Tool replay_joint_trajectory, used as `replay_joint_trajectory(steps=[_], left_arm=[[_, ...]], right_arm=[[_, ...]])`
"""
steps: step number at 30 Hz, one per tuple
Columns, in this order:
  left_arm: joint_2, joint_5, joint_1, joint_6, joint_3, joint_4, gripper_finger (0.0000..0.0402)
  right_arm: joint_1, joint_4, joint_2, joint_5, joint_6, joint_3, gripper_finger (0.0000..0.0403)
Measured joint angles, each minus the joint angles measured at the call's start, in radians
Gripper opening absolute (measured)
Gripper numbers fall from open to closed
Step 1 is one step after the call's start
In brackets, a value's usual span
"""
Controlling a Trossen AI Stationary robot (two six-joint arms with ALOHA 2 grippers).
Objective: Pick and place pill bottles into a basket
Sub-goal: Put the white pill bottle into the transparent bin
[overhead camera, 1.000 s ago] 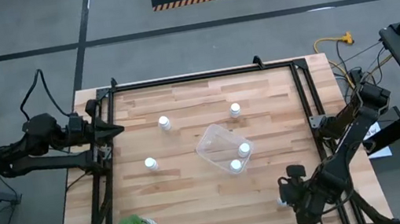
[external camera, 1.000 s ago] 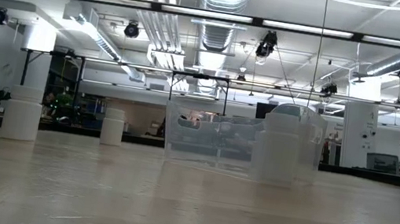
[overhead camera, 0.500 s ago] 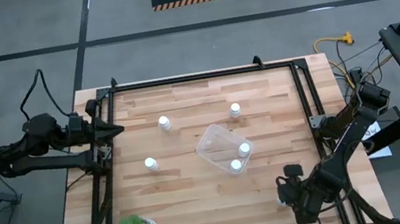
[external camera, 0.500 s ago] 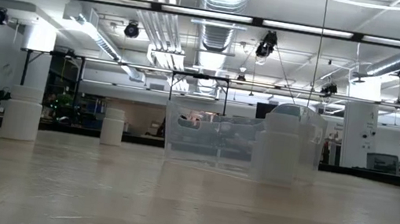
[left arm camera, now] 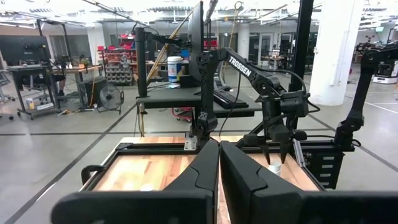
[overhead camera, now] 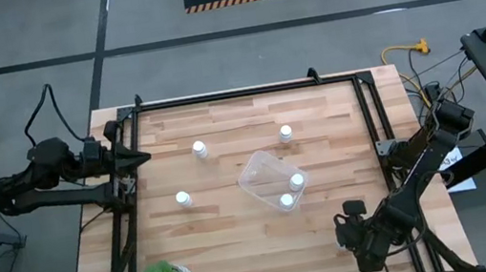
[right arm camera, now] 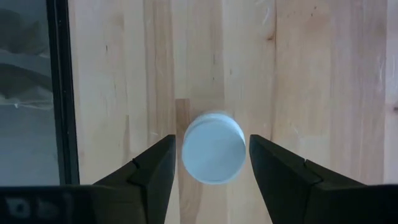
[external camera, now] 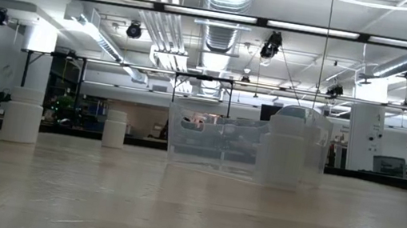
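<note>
White bottle [right arm camera: 213, 147] between right pincer [right arm camera: 211, 163] fingers.

Dark jointed arms, white TROSSEN lettering

The right gripper [right arm camera: 211, 155] is pointing straight down at the wooden table [right arm camera: 323, 74], its two dark fingers [right arm camera: 152, 168] standing apart on either side of a pill bottle [right arm camera: 213, 147]. The bottle is standing upright, showing its round white cap to the camera, and is sitting in the gap between the fingers with a thin strip of table showing on each side, so neither finger is touching it. A dark metal rail [right arm camera: 60, 93] is running along the table's edge to one side of the bottle, and grey floor [right arm camera: 23, 93] is showing beyond that rail.
</note>
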Motion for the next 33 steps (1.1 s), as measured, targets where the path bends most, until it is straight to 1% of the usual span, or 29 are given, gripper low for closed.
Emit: replay_joint_trajectory(steps=[10,33], left_arm=[[0.0,0.0,0.0,0.0,0.0,0.0,0.0],[0.0,0.0,0.0,0.0,0.0,0.0,0.0]], right_arm=[[0.0,0.05,0.0,-0.042,-0.018,-0.045,0.0194],[-0.015,0.11,0.0,-0.044,-0.018,-0.083,0.0194]])
